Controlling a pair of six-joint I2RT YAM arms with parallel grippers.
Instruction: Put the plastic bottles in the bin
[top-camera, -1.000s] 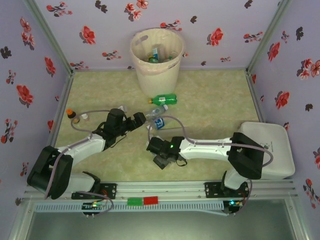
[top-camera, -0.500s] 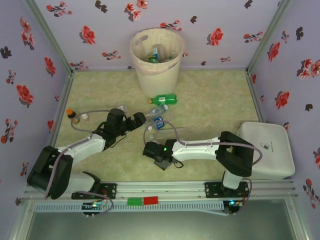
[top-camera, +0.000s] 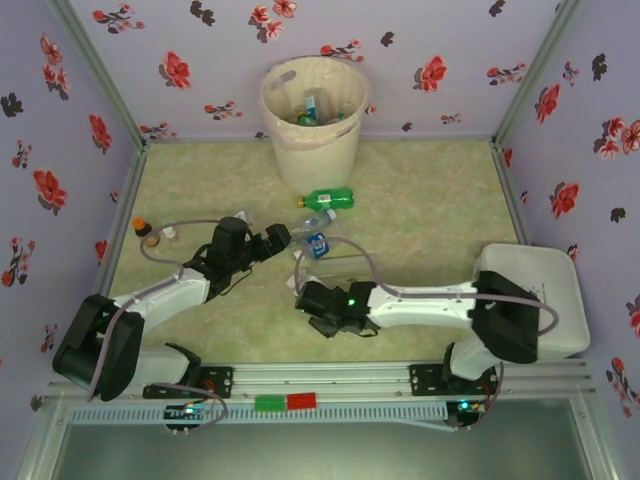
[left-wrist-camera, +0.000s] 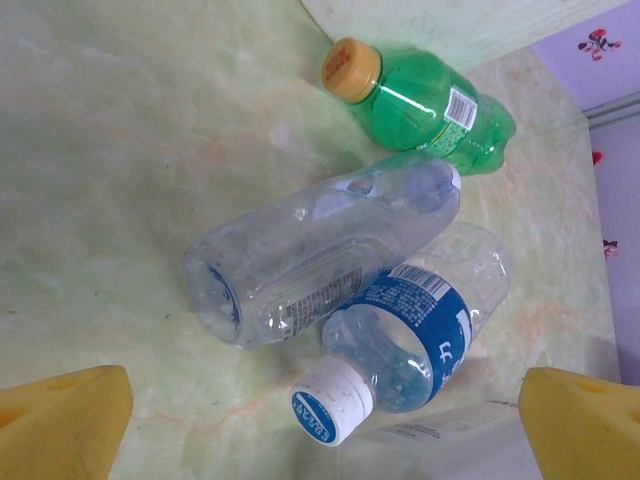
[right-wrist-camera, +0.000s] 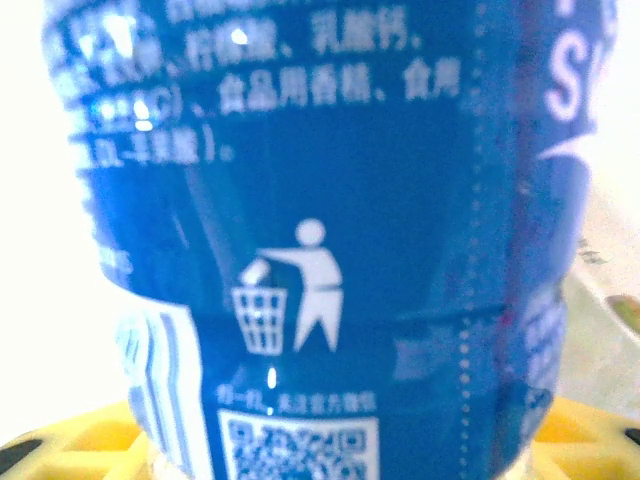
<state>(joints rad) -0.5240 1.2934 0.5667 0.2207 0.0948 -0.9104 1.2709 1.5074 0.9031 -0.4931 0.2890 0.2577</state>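
Hidden: both ends of blue-label bottle (right-wrist-camera: 330, 250).
Axis: top-to-bottom of frame.
My right claw (top-camera: 322, 318): gripping it.
My left claw (left-wrist-camera: 320, 425): open.

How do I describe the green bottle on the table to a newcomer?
Find the tall pink-beige bin at the back. Just before its base the green bottle lies on its side. Unlike the clear bottles beside it, it is green with a yellow cap.

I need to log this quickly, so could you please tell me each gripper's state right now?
Left gripper: open, holding nothing.
Right gripper: closed on a blue-labelled bottle.
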